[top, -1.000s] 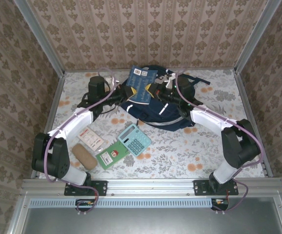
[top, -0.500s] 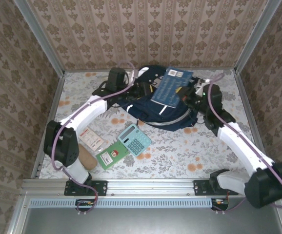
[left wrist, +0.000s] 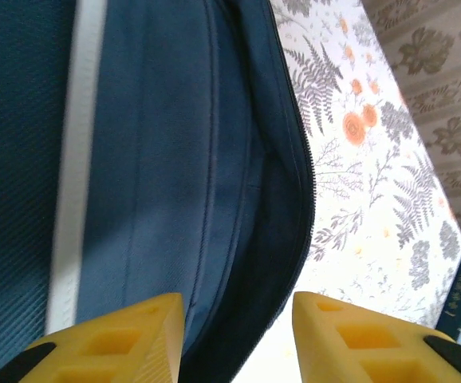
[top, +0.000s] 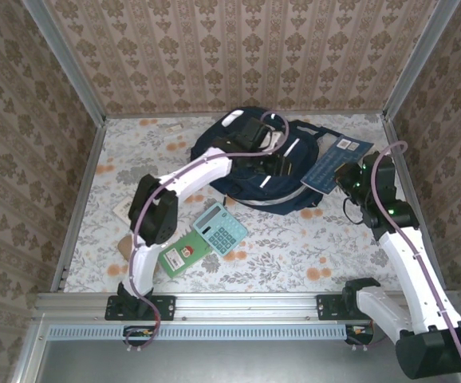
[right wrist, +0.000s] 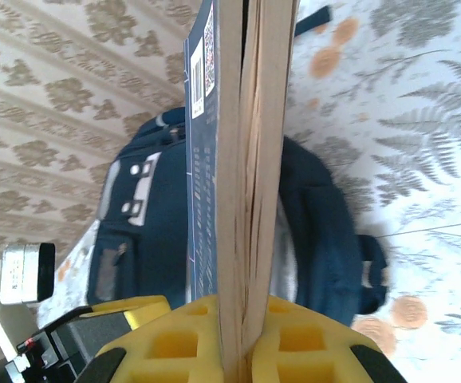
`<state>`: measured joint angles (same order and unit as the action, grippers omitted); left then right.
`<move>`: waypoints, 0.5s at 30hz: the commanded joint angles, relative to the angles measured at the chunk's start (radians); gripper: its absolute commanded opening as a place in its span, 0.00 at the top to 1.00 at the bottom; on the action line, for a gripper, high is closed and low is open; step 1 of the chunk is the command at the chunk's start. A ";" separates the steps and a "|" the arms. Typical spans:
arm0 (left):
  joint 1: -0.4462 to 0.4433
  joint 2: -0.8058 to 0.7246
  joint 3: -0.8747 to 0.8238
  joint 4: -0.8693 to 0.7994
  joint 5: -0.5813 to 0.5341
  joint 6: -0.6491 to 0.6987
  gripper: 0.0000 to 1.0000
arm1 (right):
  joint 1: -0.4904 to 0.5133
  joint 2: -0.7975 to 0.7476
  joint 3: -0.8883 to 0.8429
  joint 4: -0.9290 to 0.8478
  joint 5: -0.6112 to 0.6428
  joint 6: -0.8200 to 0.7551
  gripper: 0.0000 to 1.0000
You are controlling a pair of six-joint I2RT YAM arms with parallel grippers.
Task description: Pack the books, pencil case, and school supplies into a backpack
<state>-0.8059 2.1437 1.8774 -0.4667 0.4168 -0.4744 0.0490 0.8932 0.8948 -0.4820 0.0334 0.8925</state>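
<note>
Two robot arms work over a navy backpack (top: 250, 163) lying at the far middle of the floral worktop (top: 294, 255). The left arm (top: 191, 171) stretches across the bag, and its yellow jaws stand apart with nothing between them, poised above the dark mouth of the backpack (left wrist: 135, 159) beside its white stripe (left wrist: 75, 159). The right arm (top: 406, 247) has its jaws clamped on the edge of a dark blue book (top: 336, 163), held at the backpack's right side; whether book and bag touch cannot be told. In the right wrist view the book (right wrist: 201, 159) stands on edge, with the backpack (right wrist: 143, 223) behind it. Nearer the arms' bases, a light blue calculator (top: 220, 228) and a small green book (top: 184, 254) lie just beside each other on the worktop, the calculator close to the bag's near edge. A sliver of the tan pencil case (top: 124, 246) shows behind the left arm.
</note>
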 commanded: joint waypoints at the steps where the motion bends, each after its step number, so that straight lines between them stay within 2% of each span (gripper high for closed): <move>1: -0.026 0.069 0.099 -0.072 -0.016 0.063 0.59 | -0.035 -0.039 0.001 -0.050 0.050 -0.040 1.00; 8: -0.080 0.194 0.250 -0.139 -0.042 0.103 0.56 | -0.087 -0.051 0.005 -0.100 0.047 -0.074 1.00; 15: -0.102 0.244 0.308 -0.148 -0.032 0.108 0.56 | -0.099 -0.047 0.001 -0.101 0.025 -0.087 1.00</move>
<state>-0.9028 2.3642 2.1433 -0.5838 0.3912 -0.3950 -0.0441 0.8627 0.8948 -0.5850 0.0570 0.8322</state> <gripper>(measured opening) 0.442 0.095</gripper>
